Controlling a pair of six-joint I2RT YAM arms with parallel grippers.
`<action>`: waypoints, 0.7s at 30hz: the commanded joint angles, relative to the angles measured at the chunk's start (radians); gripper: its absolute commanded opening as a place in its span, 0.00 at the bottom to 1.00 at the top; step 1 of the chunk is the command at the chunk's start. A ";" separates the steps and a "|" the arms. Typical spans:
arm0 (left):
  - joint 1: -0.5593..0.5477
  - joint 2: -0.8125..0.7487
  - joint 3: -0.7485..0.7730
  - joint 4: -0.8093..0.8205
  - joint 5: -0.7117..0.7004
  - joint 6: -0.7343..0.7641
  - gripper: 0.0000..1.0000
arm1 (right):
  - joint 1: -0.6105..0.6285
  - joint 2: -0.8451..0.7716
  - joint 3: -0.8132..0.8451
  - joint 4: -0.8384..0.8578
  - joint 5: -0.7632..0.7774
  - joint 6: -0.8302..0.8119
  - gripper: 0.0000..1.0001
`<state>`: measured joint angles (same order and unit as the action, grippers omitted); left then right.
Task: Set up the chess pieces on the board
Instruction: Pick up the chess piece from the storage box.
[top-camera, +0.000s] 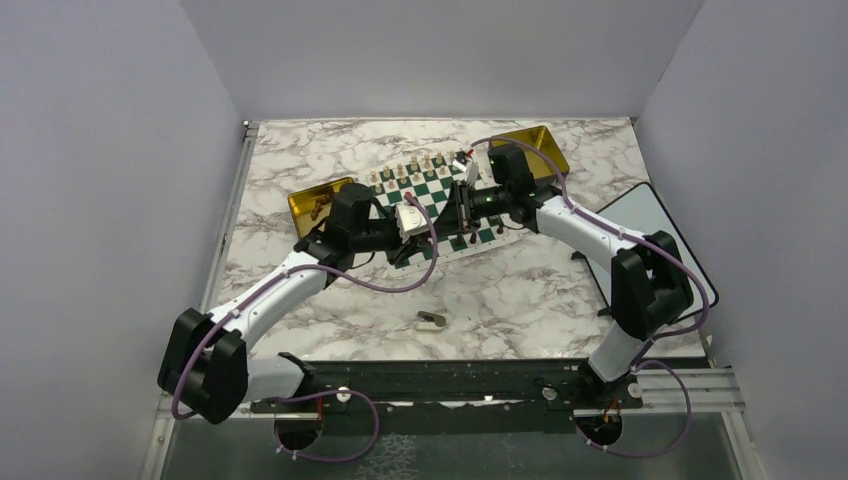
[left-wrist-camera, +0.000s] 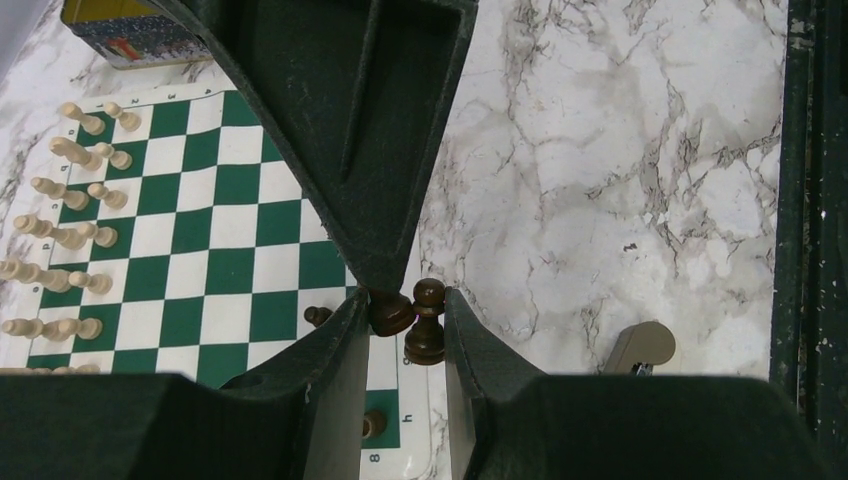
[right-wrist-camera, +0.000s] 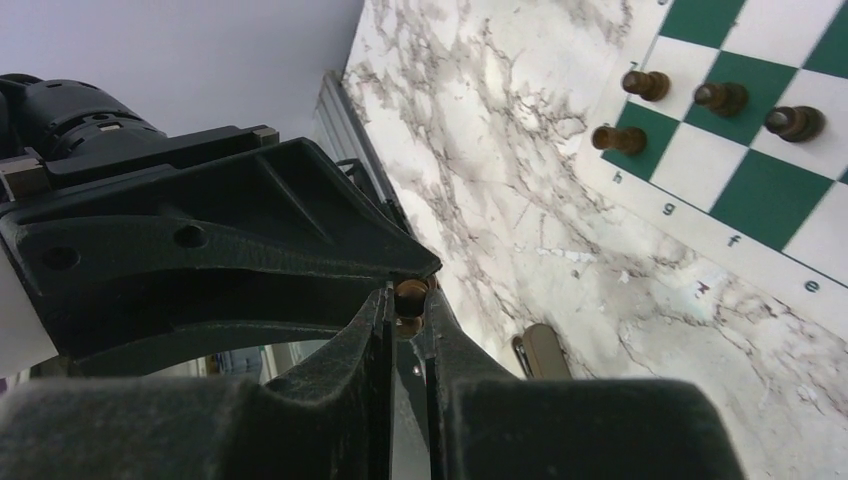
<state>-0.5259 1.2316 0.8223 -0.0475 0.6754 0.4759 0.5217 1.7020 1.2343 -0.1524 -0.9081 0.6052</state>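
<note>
Above the near edge of the board, by its lettered border: both arms meet at one spot. Seen from its own wrist, the left gripper comes in high. The right gripper reaches in from the opposite side, tip to tip.

Handling, as judged: the chess pieces are tiny, light and rigid, turned smooth, with round heads and narrow waists.
- There is little weight to fight, but little surface to pinch.
- A piece is likely to swivel or pop out if caught on the curve of the head.
- The best hold looks like the waist, just above the base flare, with the axis kept upright so the base lands flat.
- The foot is wider than the waist, so a piece stands steadily when set upright.

Jaws, left: part-way apart, the gap filled wall to wall. A dark pawn sits against one finger and a rounded dark piece against the other. It reads as a pinch on the pawn. Cannot tell whether the two are separate figures.

Jaws, right: nearly together, fingertips hugging the rounded dark piece on both sides in a thin pinch.

Elsewhere: four dark figures stand on the board's end squares. Cream pieces line the far side.
</note>
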 joint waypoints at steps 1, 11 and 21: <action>-0.006 0.073 0.008 0.077 0.020 -0.016 0.17 | 0.004 -0.013 -0.029 0.022 -0.003 -0.024 0.01; -0.025 0.206 -0.026 0.231 0.043 -0.116 0.32 | 0.001 -0.050 -0.118 -0.084 0.205 -0.120 0.01; -0.034 0.270 -0.015 0.183 0.056 -0.090 0.48 | -0.004 -0.068 -0.210 -0.098 0.339 -0.172 0.01</action>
<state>-0.5587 1.4864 0.8005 0.1188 0.7029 0.3710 0.5167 1.6619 1.0557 -0.2161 -0.6399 0.4721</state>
